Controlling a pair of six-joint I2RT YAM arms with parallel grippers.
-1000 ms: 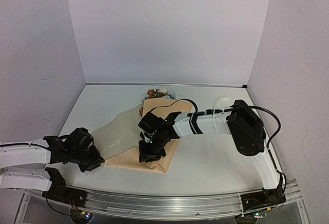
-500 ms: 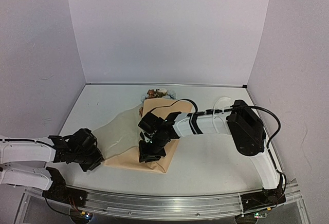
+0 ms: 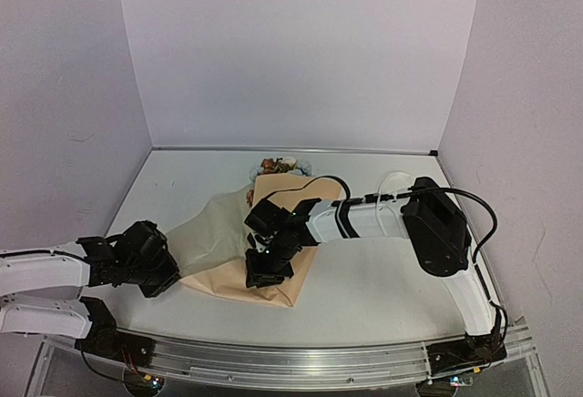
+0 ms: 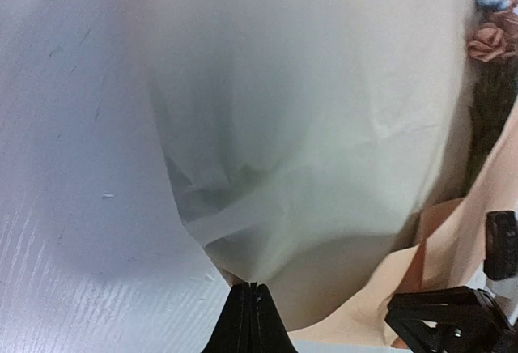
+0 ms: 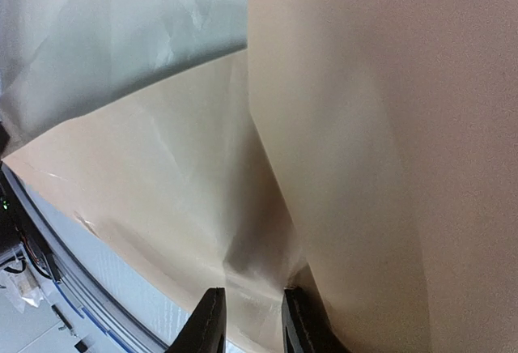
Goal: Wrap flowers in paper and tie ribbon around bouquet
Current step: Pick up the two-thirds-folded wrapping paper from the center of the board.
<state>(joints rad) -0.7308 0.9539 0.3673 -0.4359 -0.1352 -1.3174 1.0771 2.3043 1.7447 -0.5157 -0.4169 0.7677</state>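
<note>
Two arms low, L gripper (image 4: 252, 312) reaching from left, clamped on pale sheet (image 4: 307, 126), R gripper (image 5: 249, 321) angled down, fingers apart at paper (image 5: 340, 126) fold.

Tan paper (image 3: 228, 286) folded, flowers (image 3: 278, 166) protruding behind

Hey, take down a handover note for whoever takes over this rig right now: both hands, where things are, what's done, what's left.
Left hand: shut at the near-left edge of the pale grey-green sheet, apparently pinching it.
Right hand: fingers apart, down on a fold of the kraft paper; grip unclear.
Flowers: heads show at the paper's far end.
Done: one flap of paper folded over.
Left: finish the wrap, then tie the ribbon, which I cannot pick out.
</note>
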